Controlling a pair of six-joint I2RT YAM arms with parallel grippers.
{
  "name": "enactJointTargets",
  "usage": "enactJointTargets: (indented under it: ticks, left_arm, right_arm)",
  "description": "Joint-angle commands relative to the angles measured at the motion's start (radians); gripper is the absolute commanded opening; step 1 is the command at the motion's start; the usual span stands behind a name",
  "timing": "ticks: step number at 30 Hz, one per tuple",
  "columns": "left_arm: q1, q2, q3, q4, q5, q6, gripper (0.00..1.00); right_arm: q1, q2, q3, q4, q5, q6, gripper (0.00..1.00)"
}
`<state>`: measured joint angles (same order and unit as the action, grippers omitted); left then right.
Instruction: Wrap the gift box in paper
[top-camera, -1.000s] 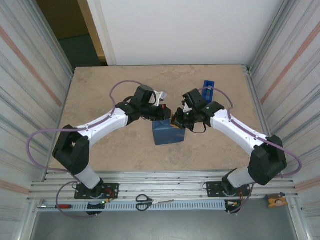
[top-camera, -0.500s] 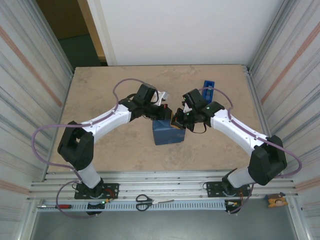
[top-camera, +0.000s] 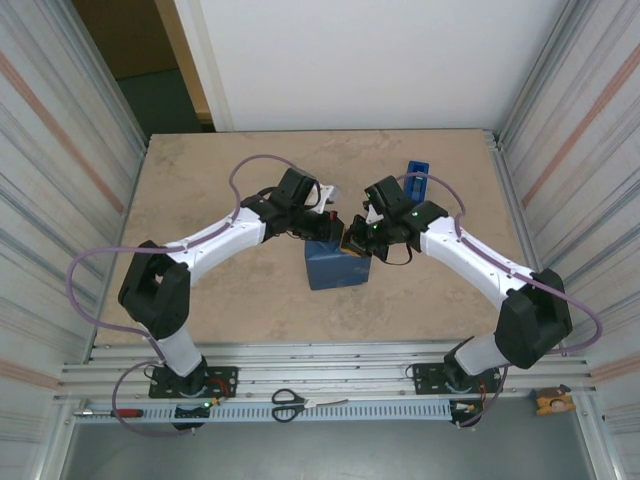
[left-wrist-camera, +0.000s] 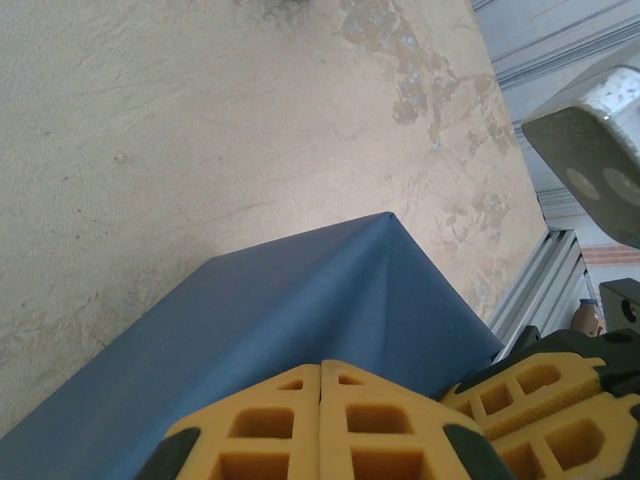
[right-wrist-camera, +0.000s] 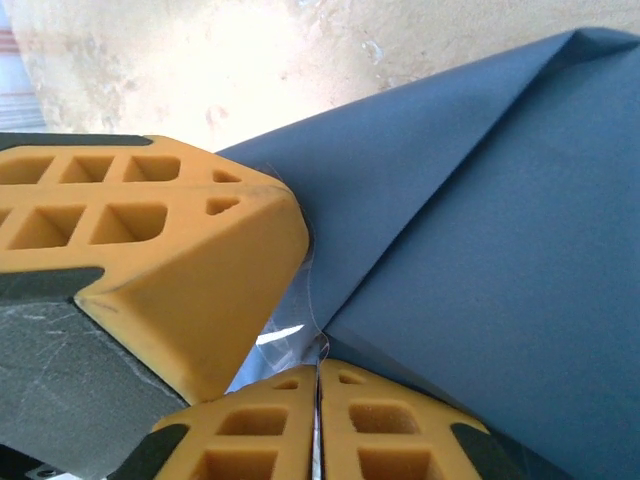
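**No writing was found**

No word, number, label or brand mark could be read. The blue paper (top-camera: 338, 268) was seen plain. The small blue thing (top-camera: 415, 176) behind it was too small to be read.

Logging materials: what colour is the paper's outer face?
Dark blue; the paper shows best in the right wrist view.

Counting from my end: I've got two arms, left arm (top-camera: 215, 238) and right arm (top-camera: 470, 262). One bundle of paper (top-camera: 335, 268) on the counter (top-camera: 200, 190), one tape dispenser (top-camera: 415, 178), one scissors (top-camera: 290, 403), one screwdriver (top-camera: 120, 412).
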<state>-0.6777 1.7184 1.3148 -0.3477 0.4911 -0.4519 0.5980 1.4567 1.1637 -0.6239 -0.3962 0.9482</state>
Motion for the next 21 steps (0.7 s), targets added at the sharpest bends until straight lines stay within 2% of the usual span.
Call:
enactJointTargets:
  ticks: [1, 21]
  left_arm:
    - [-0.044, 0.079, -0.056, -0.159, -0.077, 0.044, 0.00]
    - [-0.063, 0.100, -0.097, -0.139, -0.091, 0.037, 0.00]
  right_arm:
    - [0.015, 0.017, 0.044, -0.005, -0.017, -0.031, 0.16]
    - [0.007, -0.026, 0.040, 0.047, -0.054, 0.015, 0.31]
